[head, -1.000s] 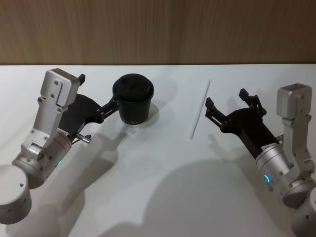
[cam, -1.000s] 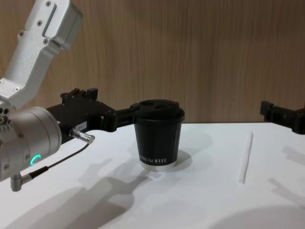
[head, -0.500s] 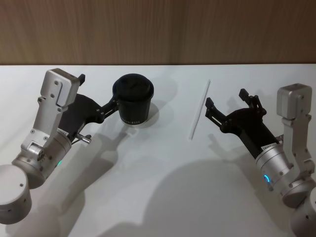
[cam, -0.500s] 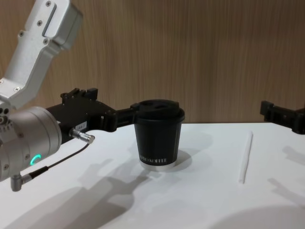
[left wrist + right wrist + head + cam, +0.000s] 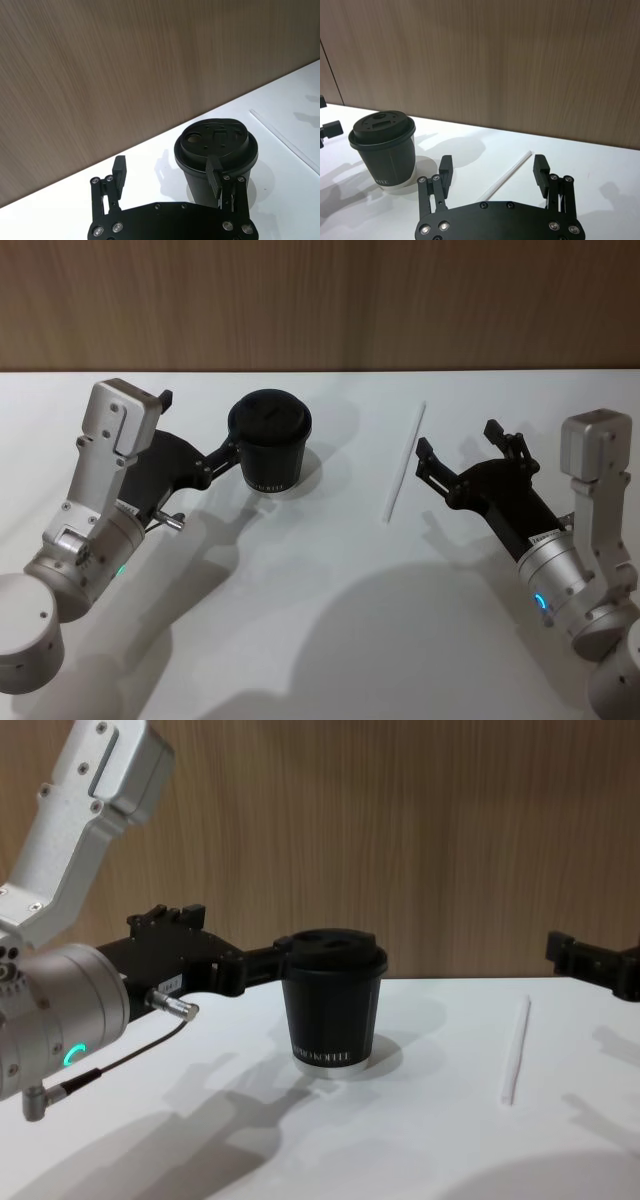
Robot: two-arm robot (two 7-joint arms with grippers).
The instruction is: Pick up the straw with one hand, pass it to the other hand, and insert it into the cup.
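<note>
From the head view, a white worktop [image 5: 330,620] runs up to a wood-panelled wall [image 5: 320,300]. The cup [image 5: 270,440], black with its lid on, stands upright near the far edge, left of the middle. The straw [image 5: 403,462] lies flat on the worktop near the far edge, right of the middle, running slantwise from the far edge toward the near one. The left claw [image 5: 202,423] reaches in from the left side with its fingers spread apart and nothing between them. One fingertip sits at the cup's left side; whether it touches cannot be told. The right claw [image 5: 457,438] hovers just to the right of the straw, fingers apart and empty.

In the left wrist view, the left claw [image 5: 166,167] is spread wide. One finger crosses in front of the cup [image 5: 216,150], and the gap between the fingers shows bare worktop and the left part of the cup. The straw [image 5: 282,142] lies beyond the cup.

In the right wrist view, the right claw [image 5: 493,162] is spread, and the straw [image 5: 507,175] lies on the worktop ahead, in line with the gap between the fingers. The cup [image 5: 382,145] stands well apart from it.

From the chest view, the left claw [image 5: 235,935] is level with the lid of the cup [image 5: 333,1010]. The straw [image 5: 515,1050] lies flat, and the right claw [image 5: 585,958] hangs above the worktop at the right edge, clear of the straw.
</note>
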